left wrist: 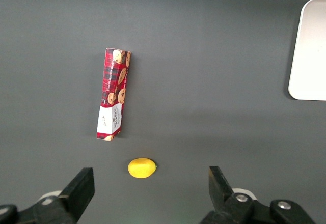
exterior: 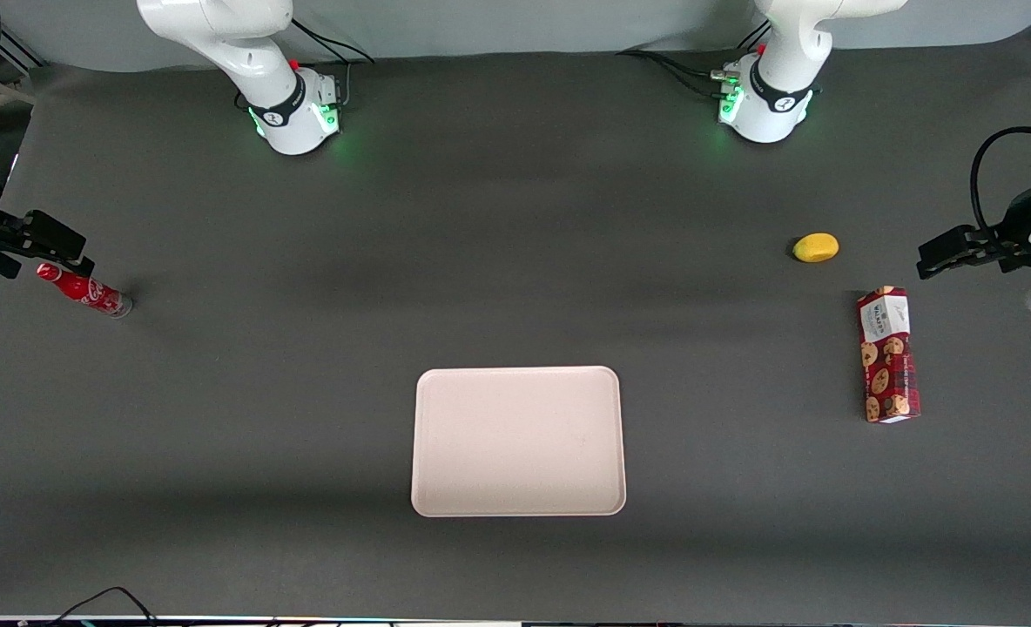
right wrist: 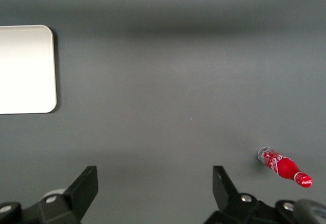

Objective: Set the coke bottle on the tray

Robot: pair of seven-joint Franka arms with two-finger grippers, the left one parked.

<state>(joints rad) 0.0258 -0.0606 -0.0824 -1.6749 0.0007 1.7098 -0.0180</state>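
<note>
The coke bottle [exterior: 84,290] is a slim red bottle with white script, at the working arm's end of the table. Its cap points toward the table's end and its silvery base toward the tray; I cannot tell whether it stands or lies. My gripper [exterior: 76,248] hangs open high above the cap end, a little farther from the front camera, with nothing between its fingers. In the right wrist view the gripper [right wrist: 155,180] frames bare mat, with the bottle [right wrist: 284,166] off to one side. The pale pinkish tray [exterior: 518,441] lies flat mid-table, near the front edge, with nothing on it [right wrist: 25,68].
A red cookie box [exterior: 888,354] lies flat toward the parked arm's end. A small yellow fruit [exterior: 816,247] sits beside it, farther from the front camera. Both show in the left wrist view, the box [left wrist: 113,93] and the fruit [left wrist: 141,168]. A dark grey mat covers the table.
</note>
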